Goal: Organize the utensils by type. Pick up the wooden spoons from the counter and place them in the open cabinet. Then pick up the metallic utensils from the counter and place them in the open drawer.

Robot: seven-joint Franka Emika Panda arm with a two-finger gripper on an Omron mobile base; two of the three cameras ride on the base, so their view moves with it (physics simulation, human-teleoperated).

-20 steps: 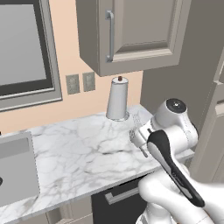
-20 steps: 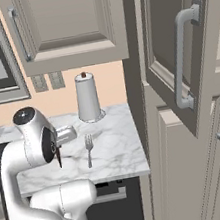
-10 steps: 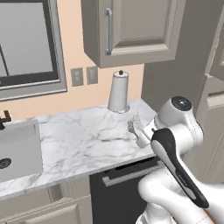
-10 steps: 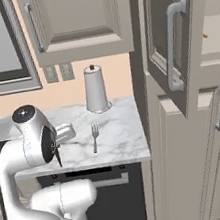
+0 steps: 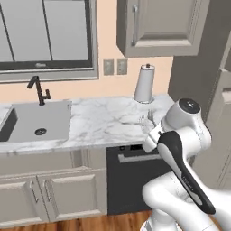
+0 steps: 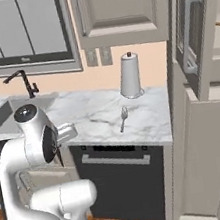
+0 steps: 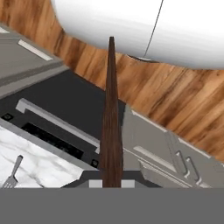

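Gripper [image 7: 111, 183] clamped on brown wooden spoon [image 7: 110, 118], held off counter [image 6: 97, 115] front edge, pointing floorward. Grip near one end: risk of slip or swing, could clip cabinet [image 6: 120, 9]. Fork [image 6: 123, 118] on counter near paper towel holder [image 6: 129, 75].

The surface [image 6: 98, 116] is white marble with grey veins. A silver fork [image 6: 123, 119] lies flat on it, near the front edge, with its tines toward the wall. A paper towel roll [image 6: 129, 76] stands upright at the back, near the wall and apart from the fork. A sink [image 5: 38, 121] with a dark tap [image 5: 39, 89] is set into the surface.
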